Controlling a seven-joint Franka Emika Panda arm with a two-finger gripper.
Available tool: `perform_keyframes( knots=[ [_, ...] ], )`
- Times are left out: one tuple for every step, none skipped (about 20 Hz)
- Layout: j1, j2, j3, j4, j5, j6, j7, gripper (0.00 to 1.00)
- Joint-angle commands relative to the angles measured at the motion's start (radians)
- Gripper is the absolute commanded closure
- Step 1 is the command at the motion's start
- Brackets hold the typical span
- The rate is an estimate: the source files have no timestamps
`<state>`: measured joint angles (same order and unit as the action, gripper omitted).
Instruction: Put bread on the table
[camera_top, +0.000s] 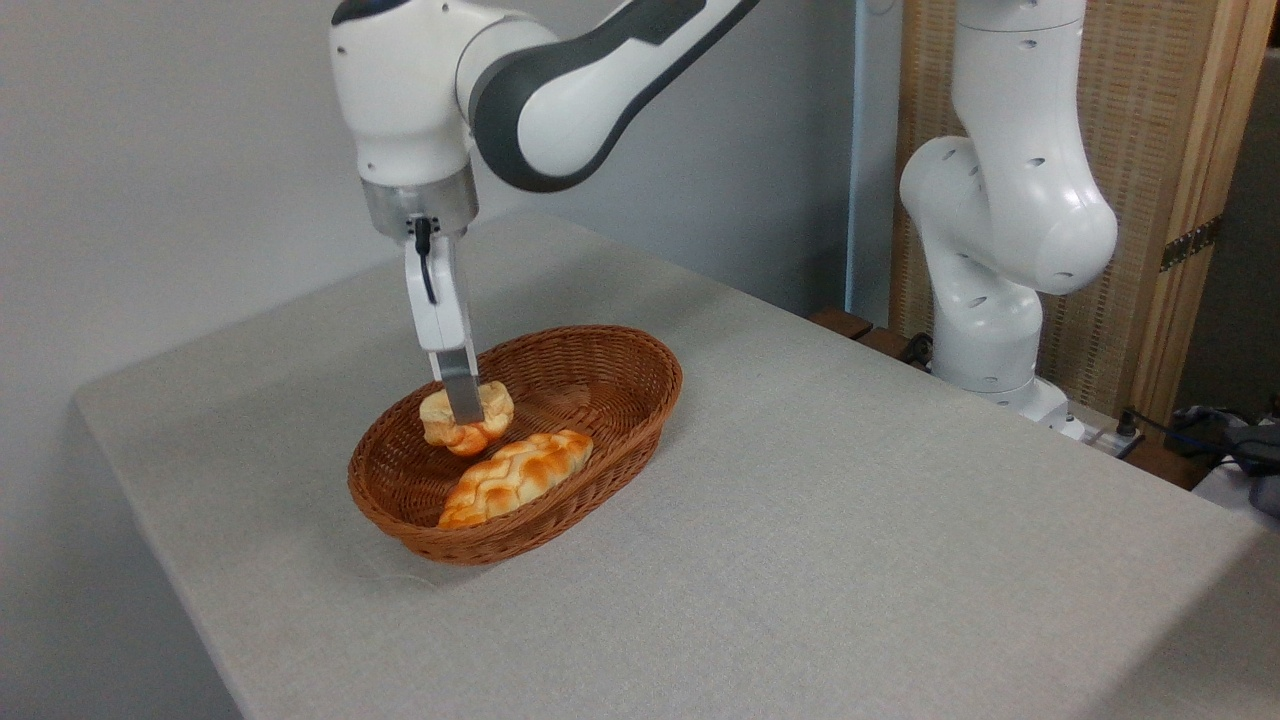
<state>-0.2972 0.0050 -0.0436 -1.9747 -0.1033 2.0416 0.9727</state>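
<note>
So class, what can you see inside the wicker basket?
The braided loaf lies inside the basket. Above it, the gripper holds the small bun. The basket floor beneath the loaf is covered.
</note>
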Motion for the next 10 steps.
perform_keyframes(
  knots=[
    [-0.005, -0.065, 0.047, -0.006, -0.003, -0.024, -0.049, 0.70],
    [-0.005, -0.075, 0.060, -0.006, -0.003, -0.038, -0.064, 0.69],
    [-0.005, -0.080, 0.070, -0.006, -0.003, -0.046, -0.072, 0.69],
    [-0.005, -0.089, 0.091, -0.004, -0.001, -0.063, -0.084, 0.68],
    [-0.005, -0.091, 0.102, -0.003, 0.000, -0.069, -0.088, 0.67],
    [-0.005, -0.094, 0.125, -0.003, 0.002, -0.076, -0.089, 0.66],
    [-0.005, -0.099, 0.134, -0.003, 0.004, -0.080, -0.089, 0.66],
    [-0.003, -0.105, 0.157, -0.003, 0.004, -0.081, -0.089, 0.66],
    [-0.003, -0.106, 0.172, -0.003, 0.007, -0.083, -0.089, 0.66],
    [-0.003, -0.111, 0.200, -0.003, 0.008, -0.084, -0.086, 0.65]
  ],
)
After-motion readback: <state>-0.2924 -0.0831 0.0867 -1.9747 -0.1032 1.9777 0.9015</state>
